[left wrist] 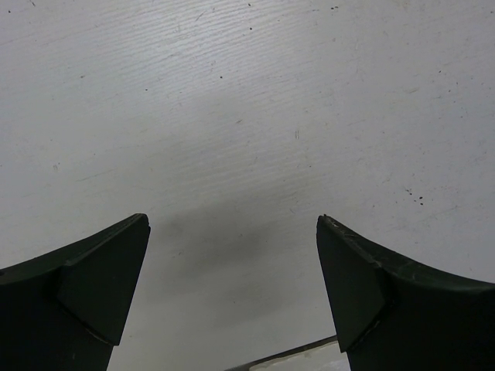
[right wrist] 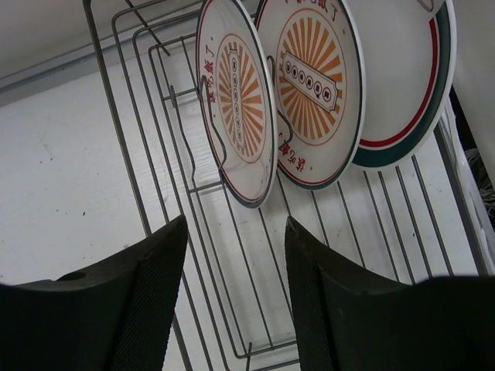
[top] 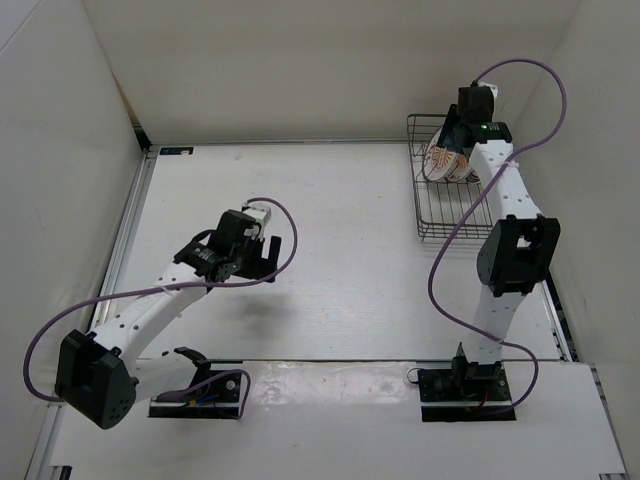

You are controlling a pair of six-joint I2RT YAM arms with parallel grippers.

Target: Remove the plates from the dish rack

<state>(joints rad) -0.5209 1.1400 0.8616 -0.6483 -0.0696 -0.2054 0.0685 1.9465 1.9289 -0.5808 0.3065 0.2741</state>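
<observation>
Over at the far right corner of the table (top: 330, 220) sits the dish rack (top: 440, 225), close to the right wall, and the right arm is stretched out over it. Three plates (top: 441, 162) stand on edge inside, leaning among the wires and overlapping one another.

From the right wrist camera the line-up is clear. The first sunburst plate (right wrist: 236, 100) is tucked behind a wire loop, the second sunburst plate (right wrist: 317, 85) is just behind it, and the green-rimmed plate (right wrist: 406, 85) is at the back with a thin red line inside its band.

The right gripper (right wrist: 236, 224) points at that group with its fingers partway apart and nothing between them but rack wire. The lower edge of the first sunburst plate sits just above the gap, and no finger touches it.

On the other side, the left gripper (left wrist: 232, 220) hangs over bare table in the left half, well away from the rack. Its fingers are spread wide and it is carrying nothing.
</observation>
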